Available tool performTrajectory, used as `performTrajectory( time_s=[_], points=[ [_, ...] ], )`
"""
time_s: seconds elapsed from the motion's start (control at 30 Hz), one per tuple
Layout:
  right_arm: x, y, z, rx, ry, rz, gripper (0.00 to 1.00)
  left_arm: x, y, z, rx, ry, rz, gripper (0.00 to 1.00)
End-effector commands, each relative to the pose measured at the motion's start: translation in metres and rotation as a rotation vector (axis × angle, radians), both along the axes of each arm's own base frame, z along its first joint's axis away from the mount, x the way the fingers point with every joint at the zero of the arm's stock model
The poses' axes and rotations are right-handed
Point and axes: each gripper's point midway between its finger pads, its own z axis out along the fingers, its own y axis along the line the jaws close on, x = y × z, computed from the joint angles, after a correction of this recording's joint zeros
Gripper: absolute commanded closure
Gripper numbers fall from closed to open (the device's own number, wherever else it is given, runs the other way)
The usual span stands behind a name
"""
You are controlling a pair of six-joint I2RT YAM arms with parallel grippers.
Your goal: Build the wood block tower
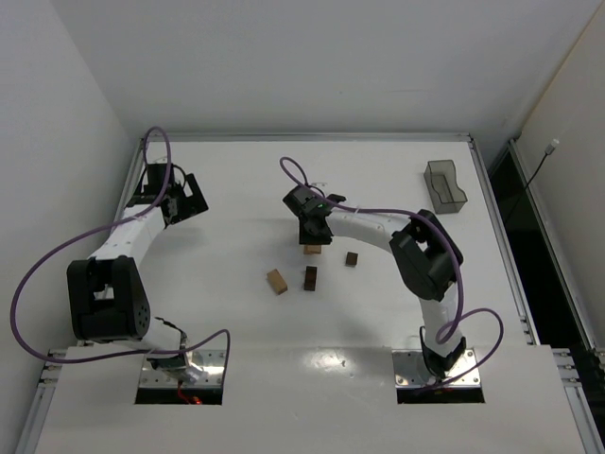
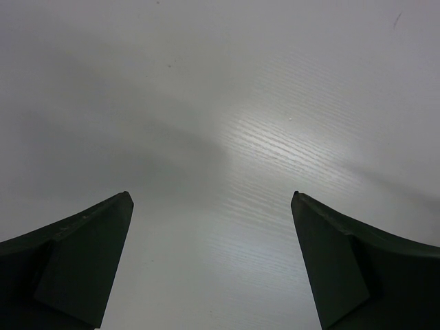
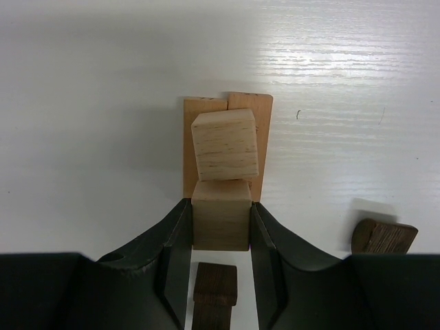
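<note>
Wood block (image 3: 220, 223) is clamped in right gripper (image 3: 218, 208) by the tower (image 3: 225, 144); left gripper (image 2: 212, 199) gapes; bin (image 1: 445, 185) stands apart.

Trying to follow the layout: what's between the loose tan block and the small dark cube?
A dark oblong block, apart from both the tan block and the dark cube. The top view shows it.
</note>
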Motion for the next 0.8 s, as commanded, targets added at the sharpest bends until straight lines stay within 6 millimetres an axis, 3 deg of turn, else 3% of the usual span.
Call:
performTrajectory(
  time_s=[0.0, 0.2, 0.4, 0.77],
  points=[
    [0.015, 0.014, 0.011, 0.014, -0.059, 0.012, 1.00, 0.009, -0.002, 0.011, -0.007, -0.043, -0.007, 0.00],
    [0.016, 0.018, 0.006, 0.016, -0.054, 0.025, 1.00, 0.012, -0.001, 0.011, -0.007, -0.043, -0.007, 0.00],
    [0.010, 0.015, -0.001, 0.011, -0.032, 0.031, 0.89, 0.014, -0.001, 0.011, -0.007, -0.043, -0.007, 0.00],
    [0.015, 0.005, 0.002, -0.019, -0.055, 0.014, 0.95, 0.014, -0.003, 0.008, -0.021, -0.036, -0.007, 0.00]
  ],
)
